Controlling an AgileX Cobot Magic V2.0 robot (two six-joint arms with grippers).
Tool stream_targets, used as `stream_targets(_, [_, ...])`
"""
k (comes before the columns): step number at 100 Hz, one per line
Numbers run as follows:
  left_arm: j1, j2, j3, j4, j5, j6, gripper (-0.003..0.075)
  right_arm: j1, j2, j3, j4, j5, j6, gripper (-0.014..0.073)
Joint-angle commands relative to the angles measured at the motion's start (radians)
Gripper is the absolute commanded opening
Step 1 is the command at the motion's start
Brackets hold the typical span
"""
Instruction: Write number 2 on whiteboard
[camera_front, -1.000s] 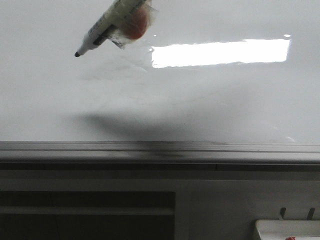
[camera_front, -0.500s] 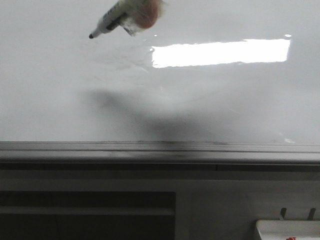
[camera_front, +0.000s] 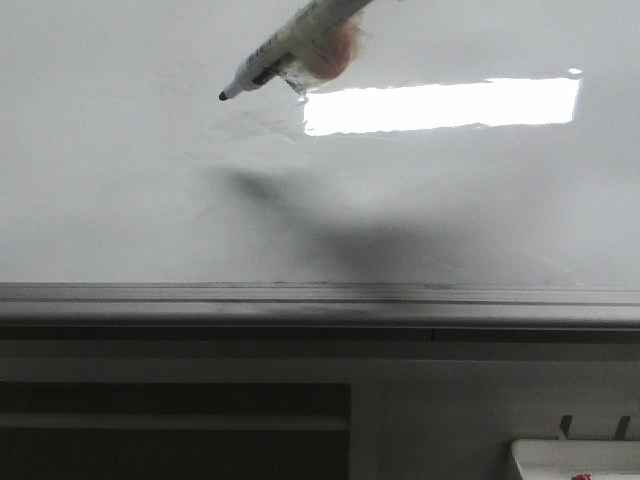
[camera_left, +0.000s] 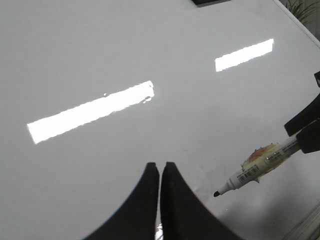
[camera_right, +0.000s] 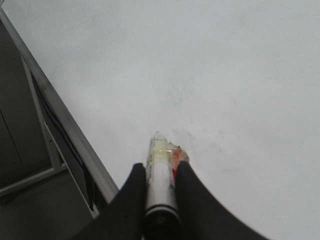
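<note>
the right pincer (camera_right: 160, 192) is clamped on a marker (camera_front: 290, 45), its black tip just above the whiteboard (camera_front: 120, 200), left of the bright reflection (camera_front: 440, 105). the left pincer (camera_left: 160, 172) hangs pressed together over the board; no number 2 shows on it.

Upper centre of the front view: slim white marker pen with black tip (camera_front: 285, 45), its barrel carrying dark print too blurred to read. Lower right of the left wrist view: the same pen (camera_left: 250, 172) bears a barcode label; its digits are illegible. No other readable text.
</note>
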Motion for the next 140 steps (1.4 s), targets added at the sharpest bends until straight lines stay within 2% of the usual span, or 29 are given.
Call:
stream_targets(1, [0.0,0.004,-0.03,-0.015,-0.074,-0.008,-0.002,-0.006,-0.019,-0.036,-0.009,-0.079,0.001,-0.0062])
stream_targets(29, [0.0,0.004,-0.03,-0.015,-0.074,-0.008,-0.002,-0.049,0.056,-0.146,-0.014,-0.03,-0.013,-0.0062])
stream_targets(46, [0.0,0.004,-0.03,-0.015,-0.088,-0.008,-0.002,-0.068,0.1,-0.204,-0.023,0.085,-0.013,-0.0062])
stream_targets(66, [0.0,0.004,-0.03,-0.015,-0.088,-0.008,-0.002,-0.082,0.132,-0.208,-0.04,0.068,-0.013,-0.0062])
stream_targets(96, [0.0,0.004,-0.03,-0.015,-0.099,-0.008,-0.002,-0.164,0.133,-0.208,-0.044,0.012,-0.013,-0.0062])
stream_targets(108, [0.0,0.004,-0.03,-0.015,-0.103,-0.008,-0.002,-0.181,0.1,-0.208,-0.046,0.065,-0.013,-0.0062])
stream_targets(125, [0.0,0.004,-0.03,-0.015,-0.103,-0.008,-0.002,-0.193,0.06,-0.192,-0.055,0.214,-0.013,-0.006])
stream_targets(140, [0.0,0.004,-0.03,-0.015,-0.103,-0.008,-0.002,-0.191,0.056,-0.145,-0.009,0.239,-0.013,-0.006])
